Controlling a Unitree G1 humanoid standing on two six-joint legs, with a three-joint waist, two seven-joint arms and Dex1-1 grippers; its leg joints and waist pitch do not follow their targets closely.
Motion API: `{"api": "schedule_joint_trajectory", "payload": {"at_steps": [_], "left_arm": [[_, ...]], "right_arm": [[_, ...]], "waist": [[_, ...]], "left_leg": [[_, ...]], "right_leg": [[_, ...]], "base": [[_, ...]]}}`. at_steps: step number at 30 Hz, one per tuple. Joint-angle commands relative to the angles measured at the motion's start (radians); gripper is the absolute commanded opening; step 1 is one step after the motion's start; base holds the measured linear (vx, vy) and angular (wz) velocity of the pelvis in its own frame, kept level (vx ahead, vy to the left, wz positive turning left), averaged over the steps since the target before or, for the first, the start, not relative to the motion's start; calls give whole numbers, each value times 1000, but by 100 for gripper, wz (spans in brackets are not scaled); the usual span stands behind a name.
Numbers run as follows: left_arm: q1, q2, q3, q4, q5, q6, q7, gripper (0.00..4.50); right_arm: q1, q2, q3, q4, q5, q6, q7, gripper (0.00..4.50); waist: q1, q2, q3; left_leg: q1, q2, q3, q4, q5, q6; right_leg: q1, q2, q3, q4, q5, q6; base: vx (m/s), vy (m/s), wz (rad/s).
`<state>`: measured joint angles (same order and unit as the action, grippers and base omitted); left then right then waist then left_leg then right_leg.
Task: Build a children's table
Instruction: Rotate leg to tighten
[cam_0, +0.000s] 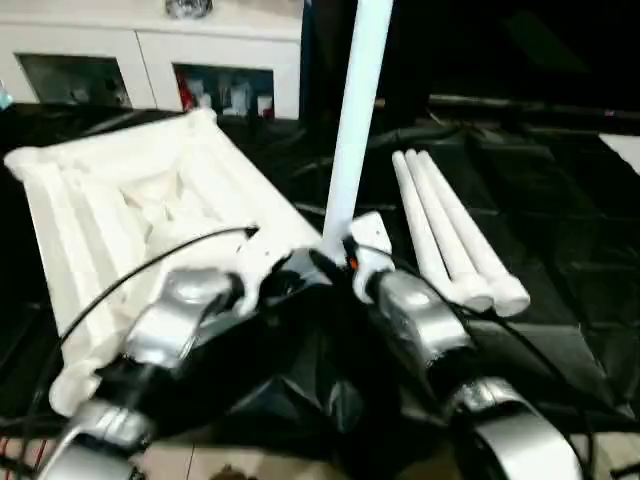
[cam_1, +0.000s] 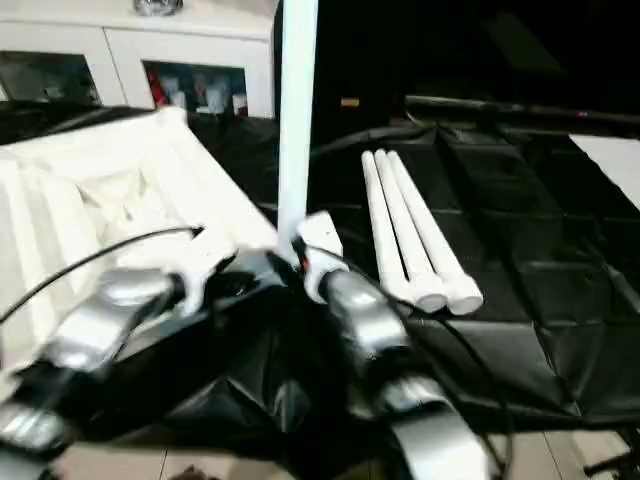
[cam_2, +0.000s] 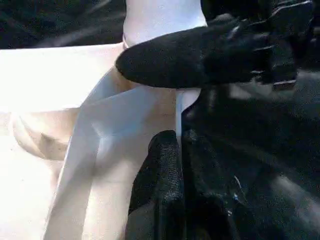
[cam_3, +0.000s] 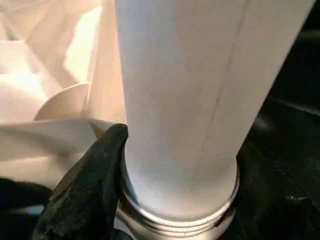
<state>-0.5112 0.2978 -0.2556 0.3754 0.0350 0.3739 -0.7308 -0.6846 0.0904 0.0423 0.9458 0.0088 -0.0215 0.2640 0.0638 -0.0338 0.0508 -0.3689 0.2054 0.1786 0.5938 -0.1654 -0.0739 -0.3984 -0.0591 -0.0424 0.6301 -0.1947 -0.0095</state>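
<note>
Lying upside down on the black-covered worktop (cam_0: 560, 260), the white tabletop (cam_0: 110, 210) shows its ribbed underside and fills the left half of the head views, one long edge running toward the middle. Behind it, along the far wall, stands a white cabinet (cam_0: 150, 50) with glass doors.

One white leg (cam_0: 355, 110) stands upright at the tabletop's near right corner, leaning a little and rising past the top of the picture. In the right wrist view its threaded foot (cam_3: 175, 215) sits at the corner socket. Three more legs (cam_0: 450, 240) lie side by side on the worktop to the right, touching one another, their thick ends toward the robot and well apart from the tabletop.

Both silver forearms meet at the foot of the standing leg. The right pincer (cam_0: 350, 250) is at the leg's base; one black finger (cam_3: 90, 185) lies against the side of the tube just above the threads, but whether the pair is clamped on the leg cannot be told. The left pincer (cam_0: 285, 275) is closed with the tabletop's thin rim between its fingers (cam_2: 160, 185), which sit at the corner just beside the leg. A thin black cable (cam_0: 140, 270) arcs over the left forearm.
</note>
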Motion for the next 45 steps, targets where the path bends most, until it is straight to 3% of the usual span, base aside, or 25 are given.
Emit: {"api": "schedule_joint_trajectory", "payload": {"at_steps": [1,6,11,15,16,19,20,23,24,26,27,30,35,37,38,41,42,43,45], "left_arm": [[-25,-40,-42,-4,2,-65,-1,0],[20,8,-47,-49,-26,-110,-97,0],[10,11,-33,-1,2,-114,-55,0],[-14,-13,-10,37,4,-77,-11,0],[-22,-20,-7,51,10,-78,8,0],[-40,-37,0,77,20,-82,47,0],[-55,-57,12,89,19,-110,80,0],[-67,-82,41,92,-1,-147,109,0],[-70,-88,52,84,-12,-151,111,45],[-73,-88,74,53,-26,-141,121,56],[-74,-87,79,44,-26,-139,128,59],[-71,-68,95,5,-17,-111,156,91],[-21,94,157,-212,75,77,182,111],[-10,123,167,-241,89,108,183,111],[2,160,179,-273,112,155,187,111],[48,278,197,-336,206,269,192,111],[80,341,186,-363,246,316,184,111],[85,348,186,-368,250,328,185,111],[115,388,185,-387,268,391,191,111]], "right_arm": [[-3,36,20,23,18,6,67,340],[9,-52,37,-37,15,8,180,375],[93,-162,53,-200,33,38,330,375],[180,-243,54,-338,61,63,418,375],[203,-259,50,-376,76,85,436,375],[257,-291,51,-470,102,121,472,375],[281,-287,54,-510,106,142,464,375],[301,-269,58,-539,96,176,440,375],[302,-258,61,-537,86,181,420,383],[295,-229,69,-516,66,185,376,383],[297,-224,74,-522,64,196,363,383],[289,-204,82,-514,44,220,312,383],[241,-146,102,-441,-3,236,211,383],[235,-140,105,-430,-8,237,204,383],[228,-136,109,-417,-14,237,196,383],[214,-130,122,-386,-25,232,186,383],[208,-128,126,-378,-28,235,182,383],[206,-127,126,-376,-29,235,182,383],[197,-124,129,-362,-35,236,177,383]], "waist": [[-3,14,-58],[-2,18,-60],[11,14,-62],[24,13,-58],[21,11,-56],[18,7,-56],[19,11,-57],[15,9,-57],[15,8,-58],[16,11,-60],[18,15,-64],[18,11,-64],[7,9,-60],[2,13,-58],[1,6,-59],[-2,14,-57],[-2,3,-57],[-4,8,-55],[-2,8,-55]], "left_leg": [[16,23,-13,-82,-339,-44],[12,22,-12,-80,-319,-31],[11,24,-5,-75,-247,-9],[17,25,-4,-76,-265,-7],[11,21,-5,-78,-273,-6],[10,21,-8,-79,-290,-2],[9,21,-9,-78,-287,-3],[9,21,-9,-77,-282,2],[9,21,-8,-77,-280,3],[8,22,-9,-76,-264,0],[9,25,-8,-75,-245,-4],[7,26,-7,-76,-211,2],[7,26,-9,-79,-195,-5],[8,26,-8,-80,-201,-12],[9,27,-6,-80,-198,-14],[11,26,-8,-81,-195,-20],[12,28,-8,-83,-197,-21],[13,25,-7,-83,-202,-24],[18,28,-6,-82,-206,-32]], "right_leg": [[25,-70,44,-91,-292,-147],[33,-70,42,-87,-238,-170],[39,-67,43,-80,-139,-188],[37,-66,43,-87,-183,-171],[42,-64,43,-91,-213,-162],[40,-67,42,-99,-274,-143],[39,-68,42,-99,-285,-140],[36,-68,41,-100,-278,-149],[36,-68,41,-101,-278,-150],[35,-70,41,-97,-261,-163],[35,-70,41,-92,-210,-180],[38,-67,39,-82,-121,-196],[40,-69,37,-77,-143,-191],[37,-67,38,-78,-149,-188],[37,-66,38,-79,-146,-186],[34,-64,37,-75,-132,-184],[35,-65,37,-73,-137,-180],[31,-63,38,-76,-147,-175],[27,-64,39,-75,-133,-183]], "base": [[0,0,0],[0,0,0],[0,0,0],[0,0,0],[0,0,0],[0,0,0],[0,0,0],[0,0,0],[0,0,0],[0,0,0],[0,0,0],[0,0,0],[0,0,0],[0,0,0],[0,0,0],[0,0,0],[0,0,0],[0,0,0],[0,0,0]]}}
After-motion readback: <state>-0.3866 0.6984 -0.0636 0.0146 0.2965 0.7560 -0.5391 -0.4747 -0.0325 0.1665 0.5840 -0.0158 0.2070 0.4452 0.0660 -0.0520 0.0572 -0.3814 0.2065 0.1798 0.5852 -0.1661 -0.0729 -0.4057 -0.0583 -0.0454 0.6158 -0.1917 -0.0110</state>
